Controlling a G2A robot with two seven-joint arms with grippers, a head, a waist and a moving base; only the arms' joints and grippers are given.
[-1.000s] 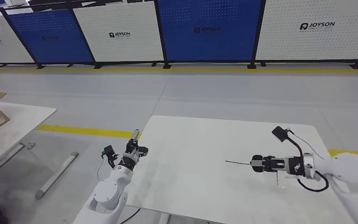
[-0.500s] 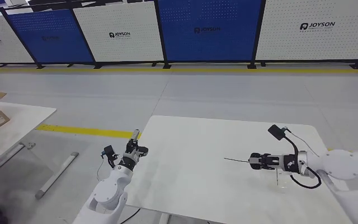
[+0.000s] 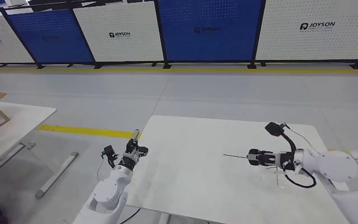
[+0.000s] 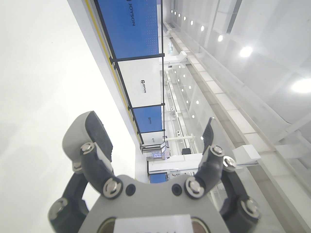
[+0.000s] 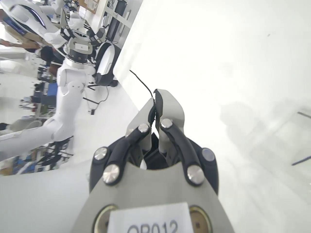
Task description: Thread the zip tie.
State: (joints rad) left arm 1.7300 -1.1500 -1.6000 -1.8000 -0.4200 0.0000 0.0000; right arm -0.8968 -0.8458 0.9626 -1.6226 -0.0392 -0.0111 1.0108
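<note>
A thin black zip tie (image 3: 235, 157) sticks out leftward from my right gripper (image 3: 250, 158), which is shut on it above the right part of the white table (image 3: 190, 168). In the right wrist view the zip tie (image 5: 142, 81) curves out past the closed fingertips of the right gripper (image 5: 155, 96). My left gripper (image 3: 134, 147) sits at the table's left edge, open and holding nothing. The left wrist view has the left gripper (image 4: 155, 129) with its pads (image 4: 100, 132) wide apart, pointing past the table edge.
A faint thin object (image 3: 278, 180) lies on the table below the right gripper, seen as a dark strip (image 5: 301, 161) in the right wrist view. Blue and white panels (image 3: 207, 31) stand across the floor beyond the table. Another table (image 3: 22, 120) is at far left.
My right arm has shifted slightly left and away from the table's front edge, carrying the zip tie with it. The left arm has stayed still.
</note>
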